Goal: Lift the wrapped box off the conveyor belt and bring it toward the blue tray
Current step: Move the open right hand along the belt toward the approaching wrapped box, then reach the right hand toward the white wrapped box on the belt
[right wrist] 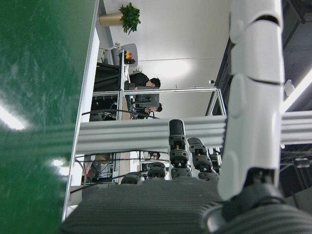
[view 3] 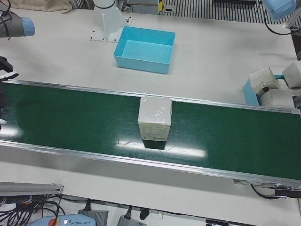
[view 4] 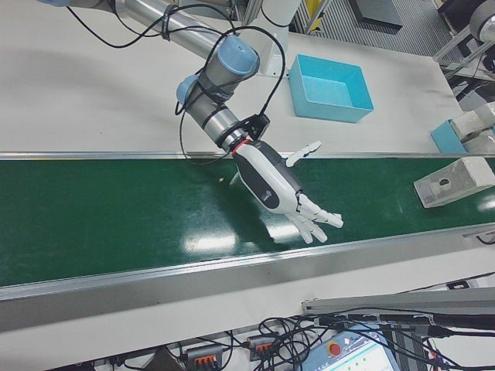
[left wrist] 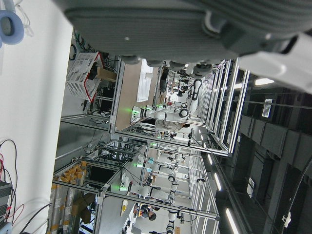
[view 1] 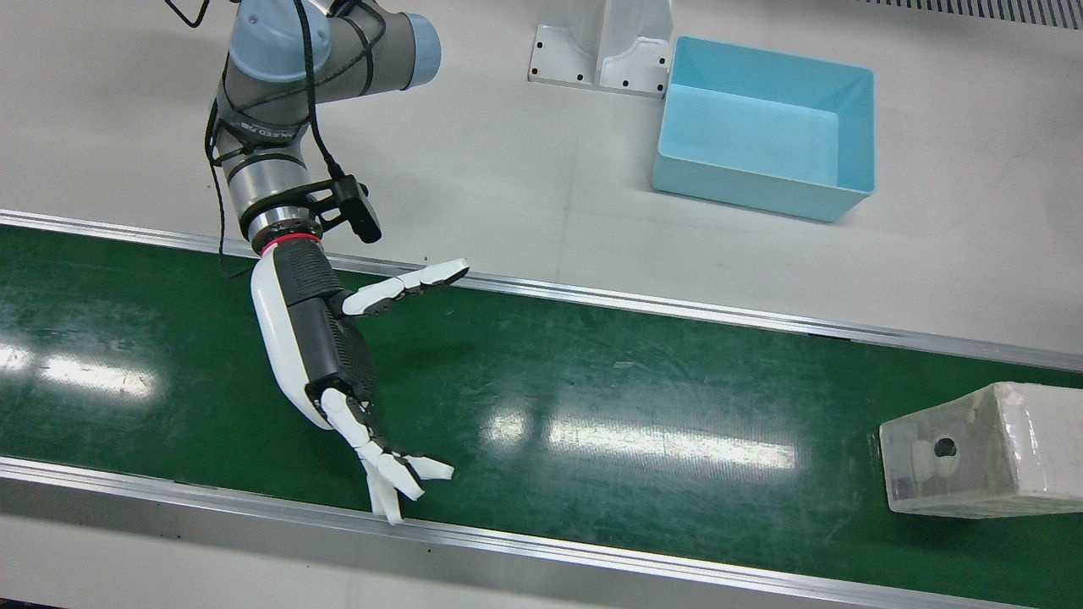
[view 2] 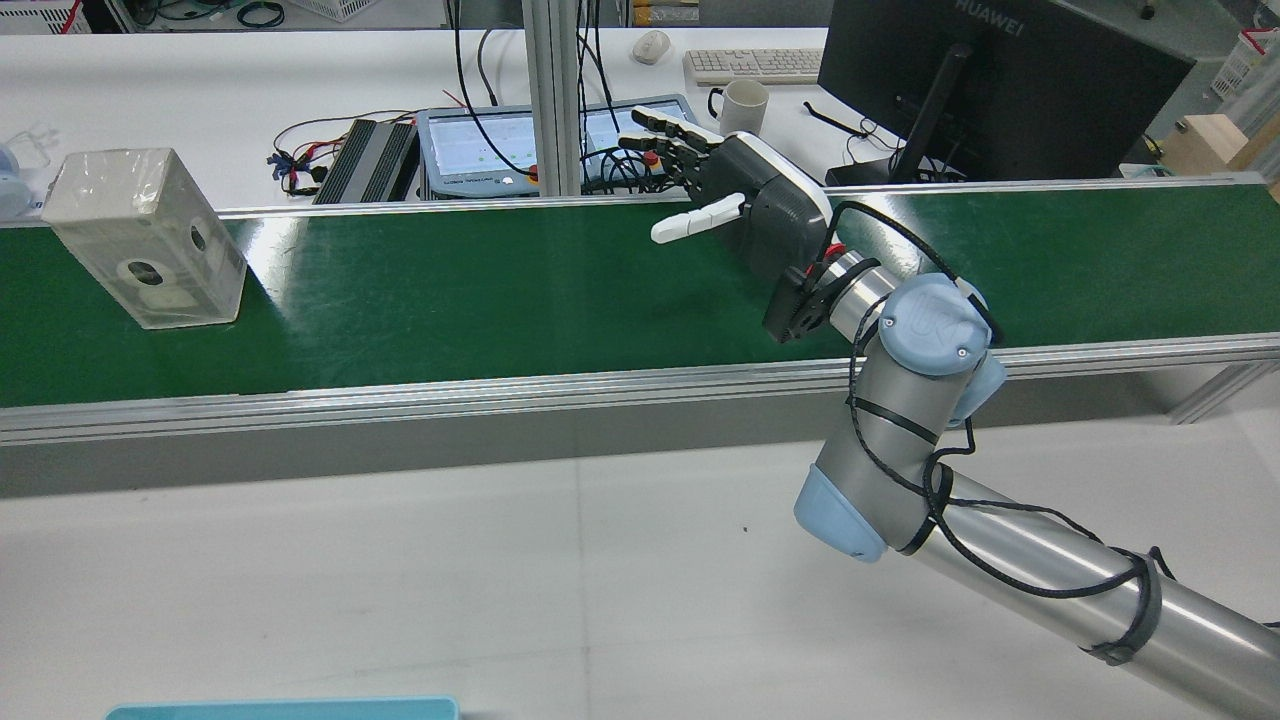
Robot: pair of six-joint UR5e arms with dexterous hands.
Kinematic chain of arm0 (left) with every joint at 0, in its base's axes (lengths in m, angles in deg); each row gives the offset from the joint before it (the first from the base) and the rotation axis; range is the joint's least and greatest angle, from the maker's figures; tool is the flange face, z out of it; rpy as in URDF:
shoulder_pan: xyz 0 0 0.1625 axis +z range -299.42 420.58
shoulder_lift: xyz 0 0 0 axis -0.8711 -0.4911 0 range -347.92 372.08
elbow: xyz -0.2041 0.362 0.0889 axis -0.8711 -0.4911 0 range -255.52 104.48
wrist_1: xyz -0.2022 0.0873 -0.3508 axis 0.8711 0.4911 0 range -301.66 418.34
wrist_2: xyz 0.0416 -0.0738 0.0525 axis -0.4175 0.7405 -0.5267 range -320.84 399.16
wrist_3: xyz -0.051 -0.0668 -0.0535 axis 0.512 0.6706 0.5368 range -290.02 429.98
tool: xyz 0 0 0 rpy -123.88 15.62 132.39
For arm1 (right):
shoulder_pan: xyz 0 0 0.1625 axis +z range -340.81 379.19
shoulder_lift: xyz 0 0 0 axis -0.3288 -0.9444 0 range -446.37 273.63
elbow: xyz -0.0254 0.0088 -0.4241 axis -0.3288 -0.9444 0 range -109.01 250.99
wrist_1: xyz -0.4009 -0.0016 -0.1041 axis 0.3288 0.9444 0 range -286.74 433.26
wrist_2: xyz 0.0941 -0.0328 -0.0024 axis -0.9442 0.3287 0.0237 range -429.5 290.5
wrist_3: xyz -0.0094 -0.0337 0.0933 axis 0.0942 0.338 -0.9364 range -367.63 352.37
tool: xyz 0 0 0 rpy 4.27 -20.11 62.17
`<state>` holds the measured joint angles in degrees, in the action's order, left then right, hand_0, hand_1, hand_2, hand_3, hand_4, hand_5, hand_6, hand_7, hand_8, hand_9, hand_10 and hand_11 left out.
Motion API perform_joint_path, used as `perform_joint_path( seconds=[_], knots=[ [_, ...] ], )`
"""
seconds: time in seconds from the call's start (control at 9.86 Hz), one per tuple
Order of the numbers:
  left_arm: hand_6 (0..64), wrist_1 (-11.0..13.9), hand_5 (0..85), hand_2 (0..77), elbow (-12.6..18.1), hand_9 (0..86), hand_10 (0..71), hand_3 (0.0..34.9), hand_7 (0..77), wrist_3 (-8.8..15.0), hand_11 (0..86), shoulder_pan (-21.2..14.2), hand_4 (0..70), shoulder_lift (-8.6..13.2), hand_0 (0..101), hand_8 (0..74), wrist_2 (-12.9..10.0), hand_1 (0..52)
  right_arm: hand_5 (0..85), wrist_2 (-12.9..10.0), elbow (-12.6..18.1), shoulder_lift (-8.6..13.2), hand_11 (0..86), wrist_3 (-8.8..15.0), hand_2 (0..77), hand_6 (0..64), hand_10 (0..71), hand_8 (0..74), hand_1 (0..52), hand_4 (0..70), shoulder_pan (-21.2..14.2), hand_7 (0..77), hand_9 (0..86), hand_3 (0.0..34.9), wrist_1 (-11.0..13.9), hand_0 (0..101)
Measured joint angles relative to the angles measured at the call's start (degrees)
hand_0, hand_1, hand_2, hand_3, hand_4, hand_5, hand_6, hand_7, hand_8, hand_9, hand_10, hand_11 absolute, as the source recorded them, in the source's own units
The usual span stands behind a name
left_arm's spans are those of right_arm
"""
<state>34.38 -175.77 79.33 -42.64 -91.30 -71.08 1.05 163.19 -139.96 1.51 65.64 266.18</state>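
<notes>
on the green conveyor belt (view 1: pixel 592 397), toward the robot's left end, the wrapped box (view 1: pixel 986 448) stands alone, a pale block under clear film with round holes in one face; in the rear view it sits at the far left of the belt (view 2: pixel 145 235), upright and touched by nothing. in the left-front view the same box (view 3: pixel 155 117) stands mid-belt. the blue tray (view 1: pixel 766 127) rests on the white table (view 1: pixel 508 144) beyond the rail on the robot's side, just beside the left arm's white pedestal (view 1: pixel 605 42), and shows an empty floor. the right hand (view 1: pixel 330 364) hangs over the belt well apart from the box, palm turned toward it, fingers (view 1: pixel 389 478) spread and straight, thumb (view 1: pixel 406 286) held out to the side, holding nothing; the right-front view shows it likewise splayed (view 4: pixel 282 189). the left hand's palm fills the top edge of its own view (left wrist: pixel 185 24), but whether its fingers are apart or together cannot be told. more wrapped blocks (view 3: pixel 275 89) lie by a second blue holder at the belt's end.
</notes>
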Motion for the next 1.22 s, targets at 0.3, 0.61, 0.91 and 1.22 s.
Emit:
perform_joint_path(
  seconds=[0.3, 0.61, 0.91, 1.22],
  knots=[
    [0.5, 0.00, 1.1, 0.5, 0.00, 0.5, 0.0, 0.0, 0.5, 0.00, 0.5, 0.00, 0.0, 0.00, 0, 0.5, 0.00, 0.0, 10.9, 1.44, 4.18, -6.34, 0.5, -2.27, 7.1, 7.6, 0.0, 3.3, 13.1, 10.4, 2.30, 21.3, 3.3, 0.0, 0.00, 48],
    [0.5, 0.00, 1.1, 1.1, 0.00, 0.0, 0.0, 0.0, 0.5, 0.00, 0.5, 0.00, 0.0, 0.00, 0, 0.5, 0.00, 0.0, 10.9, 2.81, 4.57, -7.09, 0.5, -2.54, 8.2, 8.7, 0.5, 3.3, 13.1, 10.4, 2.73, 23.5, 4.9, 0.0, 0.00, 48],
    [0.0, 0.00, 1.1, 0.5, 0.00, 0.0, 0.0, 0.0, 0.5, 0.00, 0.5, 0.00, 0.0, 0.00, 0, 0.5, 0.00, 0.0, 12.5, 2.69, 2.10, -3.44, 0.5, -2.43, 9.8, 10.4, 0.0, 3.3, 12.5, 13.1, 2.07, 26.2, 6.0, 0.0, 0.02, 48],
    [0.5, 0.00, 1.1, 1.1, 0.00, 0.0, 0.5, 0.0, 0.5, 0.00, 0.5, 0.00, 0.0, 0.00, 0, 0.5, 0.00, 0.0, 13.6, -0.66, -1.17, 2.26, 1.1, -1.59, 11.4, 11.4, 0.5, 3.8, 14.7, 14.2, -1.27, 29.5, 7.1, 0.0, 0.15, 48]
  ],
)
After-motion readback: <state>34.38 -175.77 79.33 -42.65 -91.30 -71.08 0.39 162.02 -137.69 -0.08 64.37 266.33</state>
